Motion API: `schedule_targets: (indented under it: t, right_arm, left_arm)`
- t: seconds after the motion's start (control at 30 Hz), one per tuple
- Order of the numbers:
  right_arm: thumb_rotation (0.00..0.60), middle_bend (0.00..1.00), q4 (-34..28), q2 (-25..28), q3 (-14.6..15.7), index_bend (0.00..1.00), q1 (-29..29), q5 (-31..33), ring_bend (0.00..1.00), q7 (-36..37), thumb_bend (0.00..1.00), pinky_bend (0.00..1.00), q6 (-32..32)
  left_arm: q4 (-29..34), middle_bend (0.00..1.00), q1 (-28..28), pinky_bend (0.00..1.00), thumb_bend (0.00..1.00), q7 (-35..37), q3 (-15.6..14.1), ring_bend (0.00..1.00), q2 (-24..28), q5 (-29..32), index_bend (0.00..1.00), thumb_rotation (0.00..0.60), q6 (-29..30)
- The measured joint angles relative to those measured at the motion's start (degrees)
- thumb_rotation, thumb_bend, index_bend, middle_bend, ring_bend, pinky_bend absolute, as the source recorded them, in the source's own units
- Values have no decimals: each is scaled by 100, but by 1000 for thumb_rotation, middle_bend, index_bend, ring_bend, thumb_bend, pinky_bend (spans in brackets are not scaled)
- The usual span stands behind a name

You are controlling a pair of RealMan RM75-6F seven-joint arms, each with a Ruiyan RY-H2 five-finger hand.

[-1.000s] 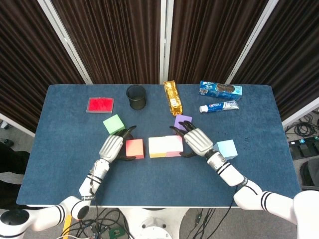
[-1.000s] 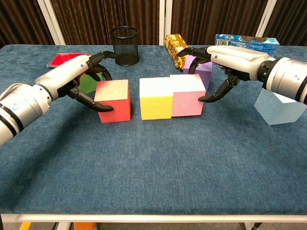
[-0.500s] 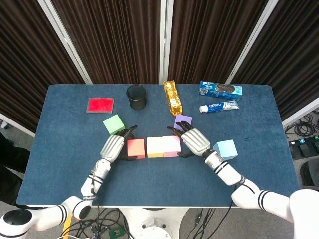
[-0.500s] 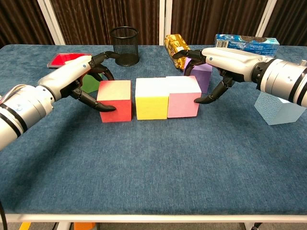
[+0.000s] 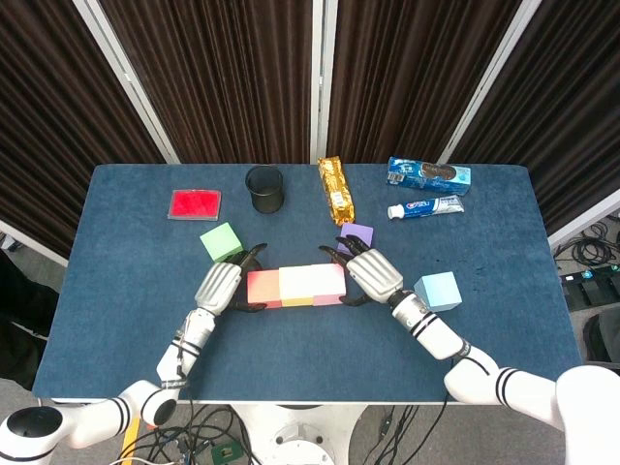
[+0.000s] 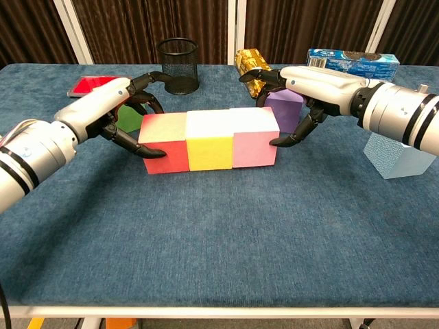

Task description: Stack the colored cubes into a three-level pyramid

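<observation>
Base row done: my left hand grips the red cube, right hand grips the pink cube, yellow cube between; two levels remain.

Three cubes sit touching in a row on a blue table: red cube, yellow cube, pink cube. The left hand cups the red cube's outer side; the right hand curls around the pink cube's outer side. Behind stand a purple cube, a green cube and a black mesh cup; to the right stands a light blue cube.
</observation>
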State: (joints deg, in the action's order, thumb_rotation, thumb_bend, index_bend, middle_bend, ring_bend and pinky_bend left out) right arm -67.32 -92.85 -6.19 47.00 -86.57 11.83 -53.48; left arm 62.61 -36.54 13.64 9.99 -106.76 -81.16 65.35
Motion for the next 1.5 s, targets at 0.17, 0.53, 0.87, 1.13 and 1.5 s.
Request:
schedule_targets:
  t: [0.17,0.53,0.87,1.13,1.5]
  right_arm:
    - [600,435,16,-34,-5,0,19,35,0,-19,241,0,29]
    - [600,424,54,-68,18,0,45,59,0,-45,221,0,69]
    - [600,235,17,-8,67,0,77,95,0,-100,84,0,215]
    - [600,112,-131,126,72,0,81,149,0,-154,25,0,277]
    - [600,66,-358,305,77,0,18,180,0,-273,1,0,210]
  left_arm:
    - [-10,528,4,267,123,15,-8,186,6,11,81,600,-13]
    - [-26,501,15,256,122,34,-42,185,-1,-13,81,600,9]
    - [-85,396,3,245,106,91,-88,185,-9,-74,82,600,7]
    - [-88,323,-10,243,94,127,-106,185,9,-127,82,600,40]
    - [121,275,30,235,84,-34,-125,144,78,-162,81,600,145]
